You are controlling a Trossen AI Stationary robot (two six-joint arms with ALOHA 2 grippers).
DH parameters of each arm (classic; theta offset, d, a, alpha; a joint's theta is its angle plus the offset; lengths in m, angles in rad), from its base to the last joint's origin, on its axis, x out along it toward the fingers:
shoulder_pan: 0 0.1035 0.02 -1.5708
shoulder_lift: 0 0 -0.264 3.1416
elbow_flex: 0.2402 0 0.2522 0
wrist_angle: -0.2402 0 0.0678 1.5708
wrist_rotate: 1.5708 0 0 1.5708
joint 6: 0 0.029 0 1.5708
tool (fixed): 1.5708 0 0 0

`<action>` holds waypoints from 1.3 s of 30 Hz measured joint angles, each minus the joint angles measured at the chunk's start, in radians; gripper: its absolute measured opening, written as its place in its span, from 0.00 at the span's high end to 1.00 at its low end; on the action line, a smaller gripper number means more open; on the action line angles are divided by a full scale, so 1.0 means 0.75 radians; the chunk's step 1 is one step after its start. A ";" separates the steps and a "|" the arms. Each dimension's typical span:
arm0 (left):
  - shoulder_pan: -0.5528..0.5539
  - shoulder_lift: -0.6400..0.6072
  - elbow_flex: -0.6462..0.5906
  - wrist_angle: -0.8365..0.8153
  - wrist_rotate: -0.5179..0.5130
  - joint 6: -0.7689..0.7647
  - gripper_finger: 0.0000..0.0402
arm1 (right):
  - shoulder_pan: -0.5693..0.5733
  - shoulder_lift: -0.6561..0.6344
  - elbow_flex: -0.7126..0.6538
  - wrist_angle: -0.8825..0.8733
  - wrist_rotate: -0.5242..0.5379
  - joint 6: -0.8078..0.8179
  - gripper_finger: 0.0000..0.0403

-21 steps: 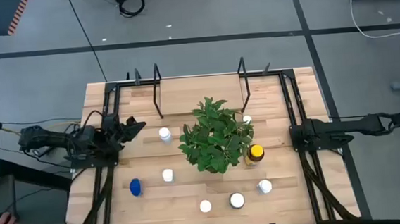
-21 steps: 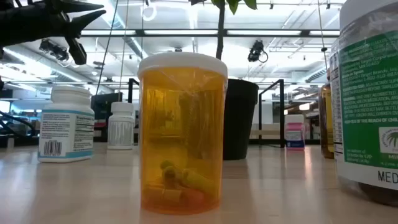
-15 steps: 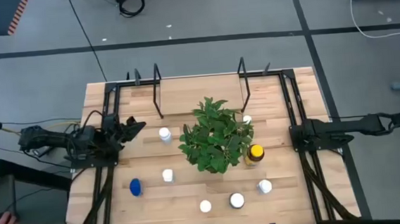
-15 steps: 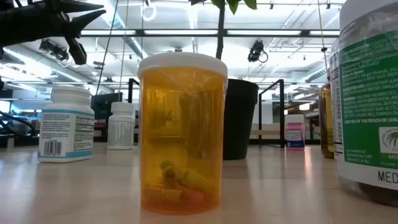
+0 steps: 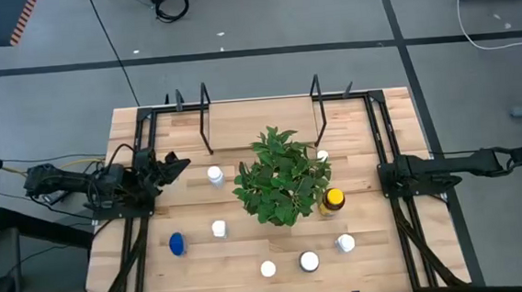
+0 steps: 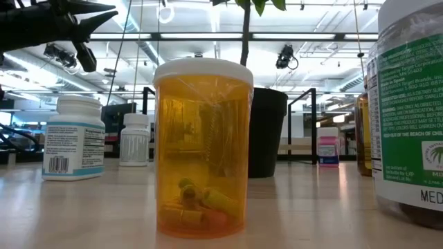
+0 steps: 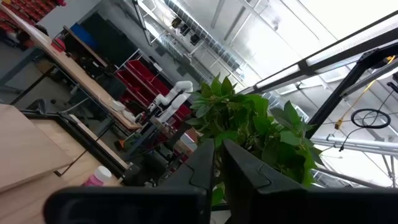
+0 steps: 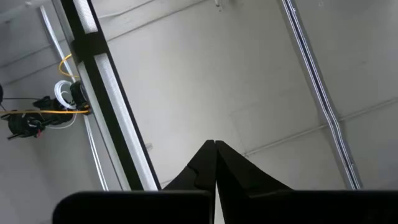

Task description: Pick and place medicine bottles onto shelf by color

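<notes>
Several small white-capped bottles stand upright on the wooden table: (image 5: 215, 175), (image 5: 219, 228), (image 5: 268, 269), (image 5: 309, 261), (image 5: 345, 243), (image 5: 323, 156). A blue bottle (image 5: 177, 245) stands near the left. An amber bottle with a yellow cap (image 5: 334, 199) stands right of the plant. The black wire shelf (image 5: 206, 122) stands at the far edge. My left gripper (image 5: 179, 163) is slightly open and empty above the table's left side, also shown in its wrist view (image 7: 217, 148). My right gripper (image 5: 385, 176) is shut and empty at the right edge, pointing up in its wrist view (image 8: 215, 144).
A leafy green plant (image 5: 282, 177) in a black pot (image 6: 266, 131) stands mid-table, between the bottles and the shelf. In the low view an amber vial with a white cap (image 6: 203, 149) stands close to the camera, and a big green-labelled bottle (image 6: 408, 111) at the right.
Both arms and all bottles have kept still. A person's hand off the table, at the near left corner of the high view, has gone out of sight.
</notes>
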State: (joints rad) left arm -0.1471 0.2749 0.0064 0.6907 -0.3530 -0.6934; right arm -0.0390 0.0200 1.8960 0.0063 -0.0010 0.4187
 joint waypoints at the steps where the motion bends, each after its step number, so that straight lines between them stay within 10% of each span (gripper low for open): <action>1: 0.000 0.000 0.000 0.000 0.000 0.000 0.91 | 0.000 0.000 0.000 0.000 0.000 0.000 0.98; 35: 0.000 0.000 0.000 0.000 -0.001 0.001 0.91 | 0.000 0.000 0.000 0.000 0.000 0.000 0.98; 39: 0.007 0.000 0.000 0.056 -0.243 0.091 0.92 | 0.000 0.000 0.000 0.000 0.000 0.000 0.98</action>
State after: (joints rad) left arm -0.1420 0.2749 0.0063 0.7326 -0.5356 -0.6251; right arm -0.0387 0.0200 1.8961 0.0063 -0.0010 0.4187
